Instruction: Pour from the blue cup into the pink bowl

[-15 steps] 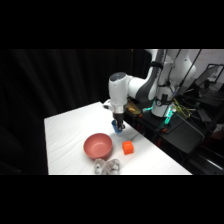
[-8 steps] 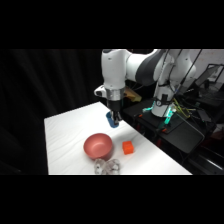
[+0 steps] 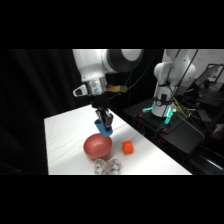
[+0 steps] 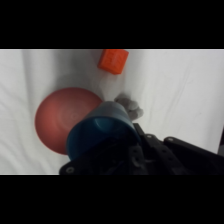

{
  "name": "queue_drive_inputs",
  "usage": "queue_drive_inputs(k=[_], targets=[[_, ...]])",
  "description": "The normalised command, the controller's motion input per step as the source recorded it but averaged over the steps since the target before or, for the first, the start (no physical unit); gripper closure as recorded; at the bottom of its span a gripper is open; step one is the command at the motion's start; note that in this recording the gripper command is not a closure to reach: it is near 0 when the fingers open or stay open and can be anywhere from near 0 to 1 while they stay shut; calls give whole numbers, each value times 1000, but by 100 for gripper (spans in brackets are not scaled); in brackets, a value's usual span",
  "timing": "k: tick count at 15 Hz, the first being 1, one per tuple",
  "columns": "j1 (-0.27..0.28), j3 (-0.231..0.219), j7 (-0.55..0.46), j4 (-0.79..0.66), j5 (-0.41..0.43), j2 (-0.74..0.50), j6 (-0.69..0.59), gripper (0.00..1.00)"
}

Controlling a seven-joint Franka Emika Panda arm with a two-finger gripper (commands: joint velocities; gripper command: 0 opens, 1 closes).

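Blue cup [image 3: 104,128]: held off the table in the gripper [image 3: 105,120], whose fingers were closed on one wall of it; in the side view the cup hung tilted well above the pink bowl [image 3: 96,146], clear of its rim. Pink bowl: on the white table [image 3: 65,145], below the cup and toward the camera and the left of it in the side view. In the wrist view the cup [image 4: 100,131] showed its open mouth toward the camera, with the bowl [image 4: 59,119] lying behind and to the left of it, the cup's rim overlapping the bowl's right edge. Long axis of the cup: leaning off upright; the exact angle could not be read, nor whether anything was inside. Judgement: the pour turns on this offset, since the cup's mouth sat over the bowl's edge and not its middle, so the tip would need to go toward the bowl's centre, or the cup to shift further over it, for the contents to land inside. Also on the table: an orange cube [image 3: 127,147] to the right of the bowl, apart from it, and a silvery lumpy object [image 3: 107,166] just in front of the bowl.
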Motion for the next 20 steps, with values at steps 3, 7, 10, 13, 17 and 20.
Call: queue_drive_inputs(k=[3, 7, 10, 13, 17, 20], targets=[[-442, 106, -793, 954, 456, 643, -743, 13], [-312, 183, -403, 903, 298, 638, -770, 15], [-217, 197, -201, 750, 260, 490, -756, 15], [-216, 148, -190, 607, 291, 330, -759, 15], [-215, 93, -155, 509, 364, 292, -702, 15], [-140, 74, -120, 395, 431, 271, -574, 15]])
